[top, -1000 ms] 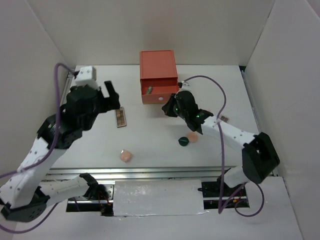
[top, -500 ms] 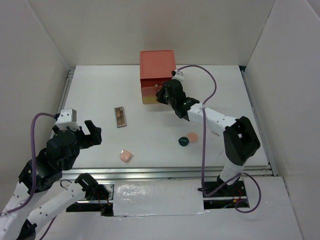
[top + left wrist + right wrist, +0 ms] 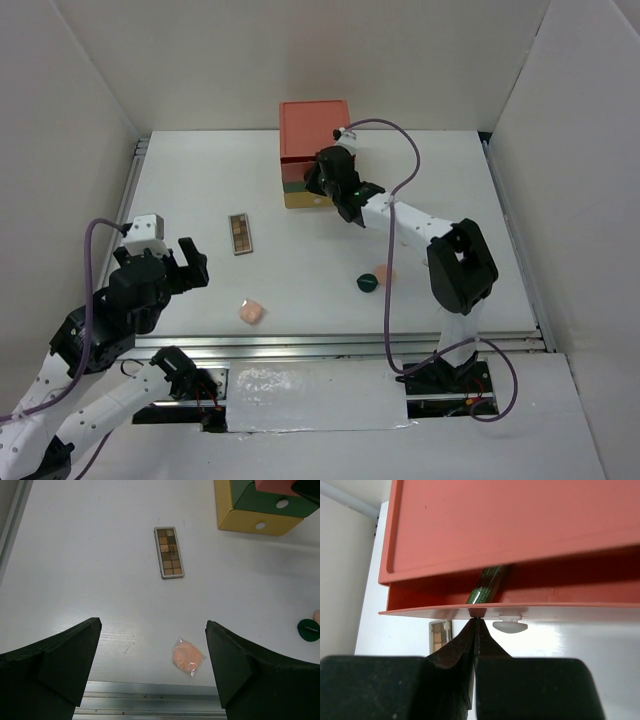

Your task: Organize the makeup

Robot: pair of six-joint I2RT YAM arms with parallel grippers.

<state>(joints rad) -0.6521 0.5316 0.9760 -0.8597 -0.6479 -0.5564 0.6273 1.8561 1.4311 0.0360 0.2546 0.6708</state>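
The right pincer (image 3: 476,622) is pressed together, its tips right at the front lip of the red drawer (image 3: 420,597), which is open a little. A dark green tube (image 3: 487,582) lies inside. The left pincer (image 3: 152,626) is spread wide above the tabletop (image 3: 75,555). On it lie a brown palette (image 3: 169,552), a peach puff (image 3: 187,656) and, well apart, a green compact (image 3: 308,629)

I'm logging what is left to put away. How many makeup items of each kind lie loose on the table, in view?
Palette: 1
Puffs: 2
Compact: 1
Total: 4
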